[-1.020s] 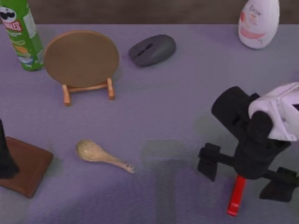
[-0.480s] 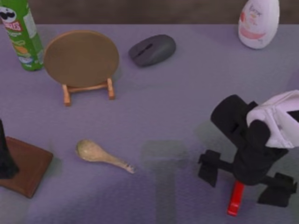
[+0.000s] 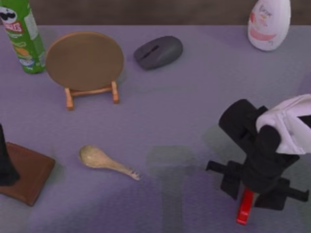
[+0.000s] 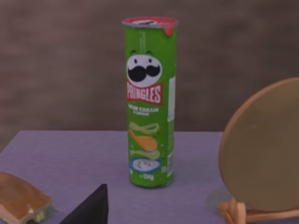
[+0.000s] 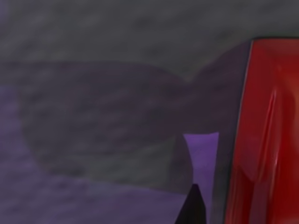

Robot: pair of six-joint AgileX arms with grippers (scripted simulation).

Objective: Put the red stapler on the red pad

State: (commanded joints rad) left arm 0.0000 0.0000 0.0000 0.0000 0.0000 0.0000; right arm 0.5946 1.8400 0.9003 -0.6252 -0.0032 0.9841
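The red stapler (image 3: 244, 208) lies near the table's front right edge, its far end hidden under my right gripper (image 3: 252, 190). That gripper hangs over it, open, with one black finger on each side of the bar and a small gap left. In the right wrist view the stapler (image 5: 268, 140) fills one side, with a dark fingertip (image 5: 191, 207) just beside it. The red pad is out of view. My left gripper (image 3: 4, 162) is parked at the left edge over a brown wooden board (image 3: 29, 172); one of its fingers (image 4: 91, 210) shows in the left wrist view.
A wooden spoon (image 3: 104, 161) lies left of centre. At the back are a green Pringles can (image 3: 22, 36), a round wooden board on a stand (image 3: 85, 60), a grey mouse (image 3: 158, 52) and a white lotion bottle (image 3: 268, 22).
My right gripper has sunk a little toward the stapler, and its fingers have drawn in from wide apart to close on either side of it. The left arm has not moved.
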